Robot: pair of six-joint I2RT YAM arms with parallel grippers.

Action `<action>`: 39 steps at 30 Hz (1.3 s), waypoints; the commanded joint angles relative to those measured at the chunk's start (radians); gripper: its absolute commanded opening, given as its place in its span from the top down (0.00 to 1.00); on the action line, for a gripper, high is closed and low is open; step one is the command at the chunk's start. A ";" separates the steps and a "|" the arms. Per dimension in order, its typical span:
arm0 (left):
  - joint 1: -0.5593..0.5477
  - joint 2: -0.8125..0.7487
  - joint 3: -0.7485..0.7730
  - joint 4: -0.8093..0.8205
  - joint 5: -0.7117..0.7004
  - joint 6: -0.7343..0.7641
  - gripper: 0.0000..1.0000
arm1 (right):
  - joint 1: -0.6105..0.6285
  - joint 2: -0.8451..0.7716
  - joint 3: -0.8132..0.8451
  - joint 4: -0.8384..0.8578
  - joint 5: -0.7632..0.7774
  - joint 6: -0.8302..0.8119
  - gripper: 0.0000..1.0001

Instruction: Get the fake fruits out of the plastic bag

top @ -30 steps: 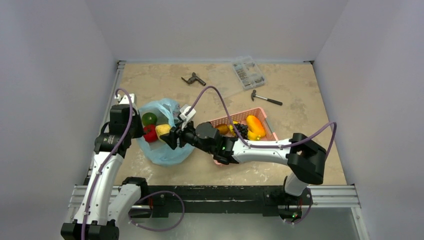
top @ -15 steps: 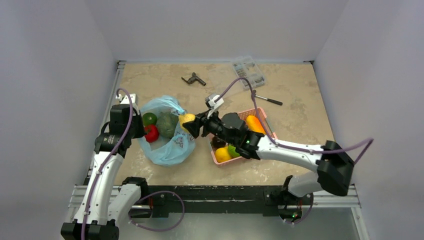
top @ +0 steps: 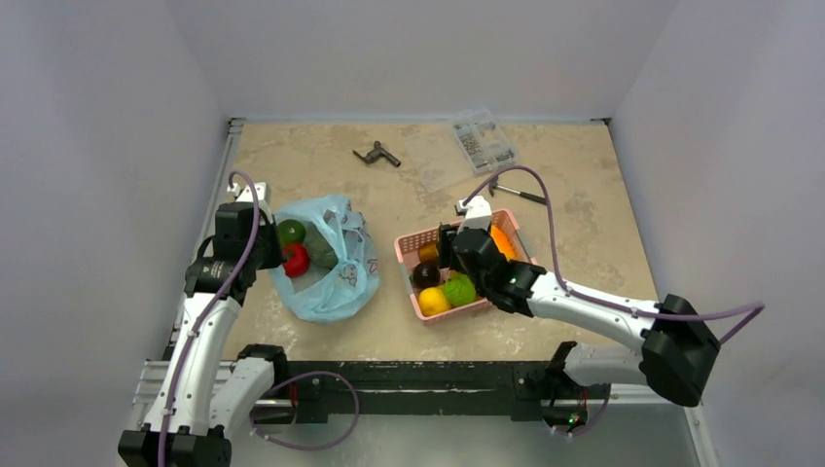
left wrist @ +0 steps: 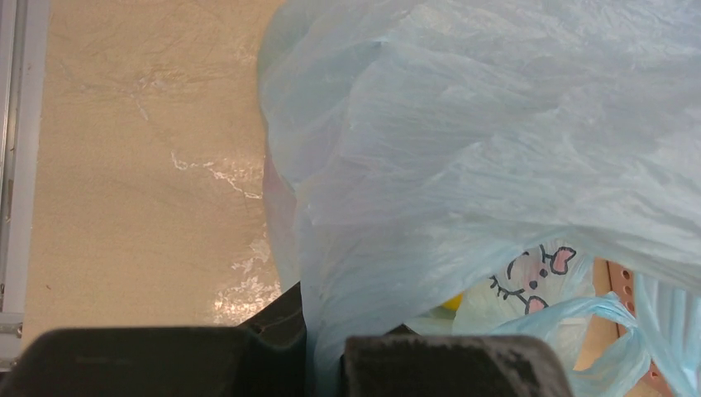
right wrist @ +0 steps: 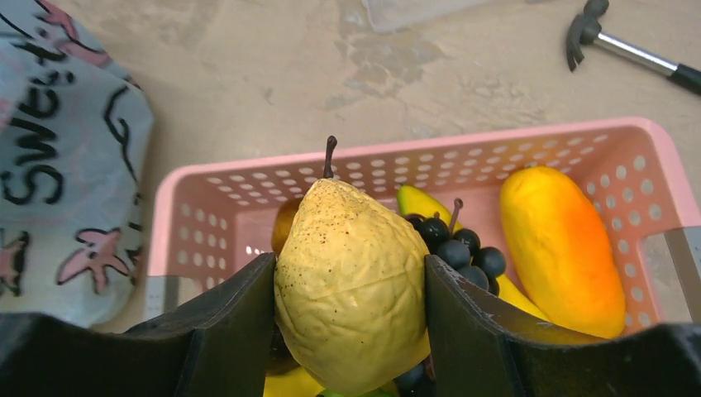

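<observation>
- The left fingers (top: 263, 255) sit at the left edge of the bag (top: 336, 287). In the left wrist view they are closed to a narrow slit with the thin blue film pinched between them.
- The bag lies on the worktop (top: 584, 243) with its mouth open upward. Inside it are a small green fruit (top: 290, 232), the tomato (top: 295, 260) and the melon (top: 321, 248).
- The tomato is just beside the left fingers. The melon touches it on the right and is partly covered by film, so its long axis cannot be told.
- Key relation: all three remaining fruits lie to the left of the right fingers (right wrist: 351, 285), across a strip of bare worktop. The left arm is nearer but is occupied holding the bag, so the next pick probably falls to the right arm. It would reach leftward and down through the open mouth.
- The right fingers are spread wide and clamped on a yellow pear (right wrist: 347, 248), one on each flank, stem pointing away from the wrist.
- The pear hangs over the pink basket (right wrist: 463, 139), above the grapes (right wrist: 463, 248) and to the left of a mango (right wrist: 562, 248). Judged step: release it into the basket.
- The worktop is a mottled beige slab, hard and slightly glossy. At its far edge lie a black tool (top: 376, 154), a clear parts box (top: 484, 139) and a hammer (top: 516, 193), well apart from the bag.
- Plain pale walls close in three sides.
</observation>
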 commanded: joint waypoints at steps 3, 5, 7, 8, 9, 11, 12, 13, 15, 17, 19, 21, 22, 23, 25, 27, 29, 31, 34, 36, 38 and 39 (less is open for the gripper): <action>-0.005 -0.004 0.015 0.024 0.000 -0.015 1.00 | 0.001 0.097 0.079 -0.127 0.028 0.043 0.84; -0.005 -0.008 0.012 0.026 0.000 -0.016 1.00 | 0.001 0.115 0.079 -0.134 0.016 0.041 0.68; -0.007 -0.008 0.009 0.027 0.000 -0.017 1.00 | 0.001 0.121 0.082 -0.136 0.001 0.033 0.48; -0.007 -0.005 0.009 0.027 0.000 -0.018 1.00 | 0.001 0.120 0.086 -0.141 -0.002 0.025 0.39; -0.007 0.000 0.010 0.028 -0.001 -0.020 1.00 | 0.001 0.118 0.093 -0.150 0.005 0.011 0.31; -0.007 0.012 0.013 0.026 -0.001 -0.021 1.00 | 0.003 0.107 0.103 -0.149 -0.017 0.000 0.16; -0.007 0.018 0.014 0.023 -0.003 -0.021 1.00 | 0.003 0.099 0.109 -0.150 -0.034 -0.005 0.13; -0.007 0.025 0.015 0.019 -0.006 -0.021 1.00 | 0.007 0.092 0.117 -0.144 -0.047 -0.015 0.12; -0.008 0.043 0.018 0.010 -0.015 -0.021 1.00 | 0.039 0.080 0.144 -0.134 -0.041 -0.047 0.11; -0.007 0.055 0.024 0.002 -0.019 -0.021 1.00 | 0.098 0.083 0.183 -0.121 -0.003 -0.086 0.10; -0.007 0.058 0.025 0.000 -0.019 -0.021 1.00 | 0.162 0.102 0.226 -0.080 0.001 -0.128 0.10; -0.011 0.054 0.018 0.004 -0.018 -0.020 1.00 | 0.236 0.140 0.251 0.001 -0.060 -0.169 0.11; -0.013 0.054 0.016 0.004 -0.023 -0.018 1.00 | 0.259 0.163 0.267 0.036 -0.107 -0.169 0.11; -0.018 0.059 0.017 0.002 -0.032 -0.019 1.00 | 0.274 0.187 0.279 0.065 -0.168 -0.153 0.12; -0.023 0.081 0.021 -0.010 -0.053 -0.021 1.00 | 0.294 0.244 0.288 0.184 -0.325 -0.115 0.19; -0.025 0.117 0.033 -0.033 -0.074 -0.031 1.00 | 0.313 0.307 0.305 0.277 -0.437 -0.090 0.29; -0.025 0.136 0.037 -0.039 -0.082 -0.040 1.00 | 0.320 0.374 0.348 0.310 -0.513 -0.098 0.48; -0.025 0.140 0.036 -0.039 -0.094 -0.048 1.00 | 0.321 0.428 0.401 0.317 -0.561 -0.128 0.60; -0.027 0.136 0.029 -0.042 -0.132 -0.067 1.00 | 0.320 0.490 0.467 0.332 -0.553 -0.157 0.71; -0.027 0.141 0.028 -0.041 -0.155 -0.080 1.00 | 0.320 0.525 0.495 0.358 -0.557 -0.166 0.74; -0.027 0.145 0.032 -0.043 -0.168 -0.086 1.00 | 0.320 0.562 0.526 0.384 -0.563 -0.188 0.73; -0.027 0.145 0.033 -0.045 -0.170 -0.087 1.00 | 0.320 0.588 0.547 0.396 -0.564 -0.199 0.73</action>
